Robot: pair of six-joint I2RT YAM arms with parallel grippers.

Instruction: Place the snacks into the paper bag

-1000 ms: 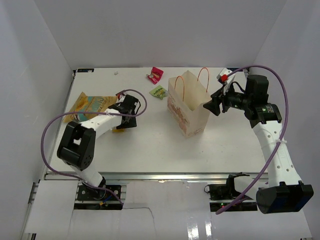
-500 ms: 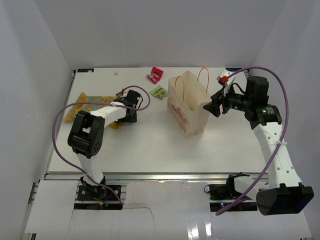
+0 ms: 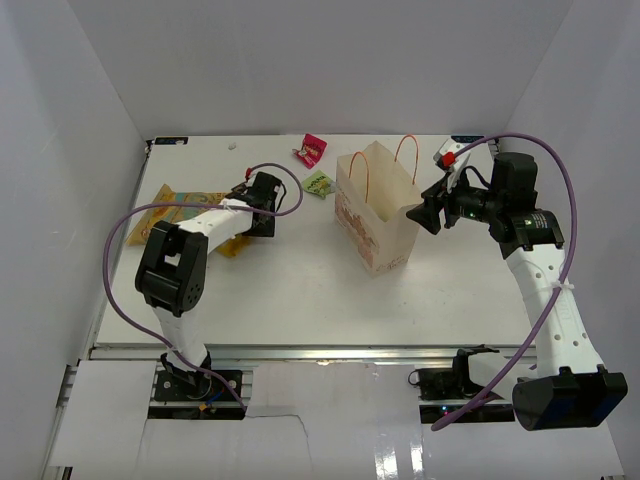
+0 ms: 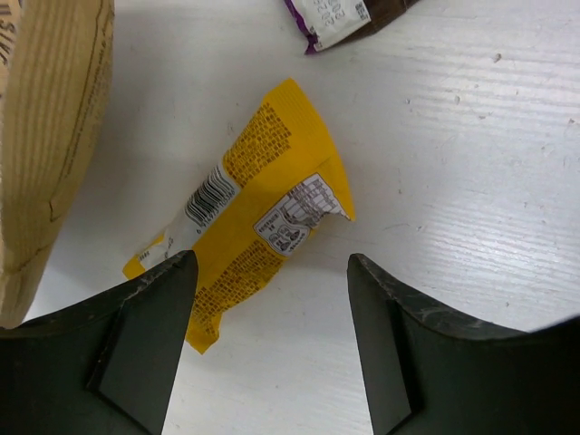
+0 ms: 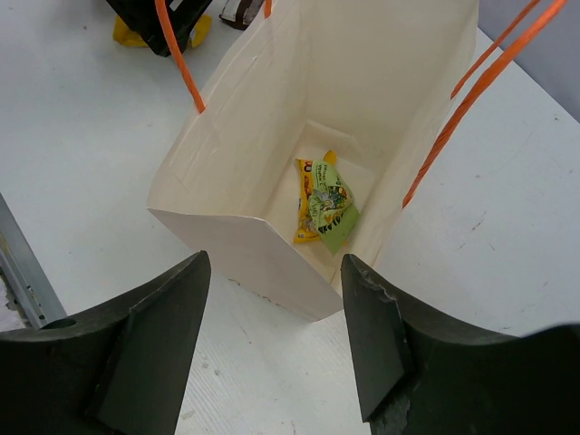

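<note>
The paper bag (image 3: 378,212) stands upright mid-table with orange handles. Looking down into the bag (image 5: 344,72), a yellow and a green packet (image 5: 324,204) lie on its bottom. My right gripper (image 5: 274,263) hangs open above the bag's near wall, by its right end (image 3: 425,213). My left gripper (image 4: 270,267) is open and empty just above the table, over the lower edge of a yellow packet (image 4: 263,190). A dark brown packet (image 4: 353,14) lies beyond it and the yellow-tan pouch (image 4: 45,136) to its left. From above, the left gripper (image 3: 255,222) sits beside the pouch (image 3: 185,205).
A magenta-pink packet (image 3: 313,150) and a green packet (image 3: 318,183) lie behind and left of the bag. White walls close in the table at the back and both sides. Purple cables loop off both arms.
My left gripper has drawn back toward the far side, its jaws spreading wider and its elbow swinging inward. The right arm and the bag have stayed put.
</note>
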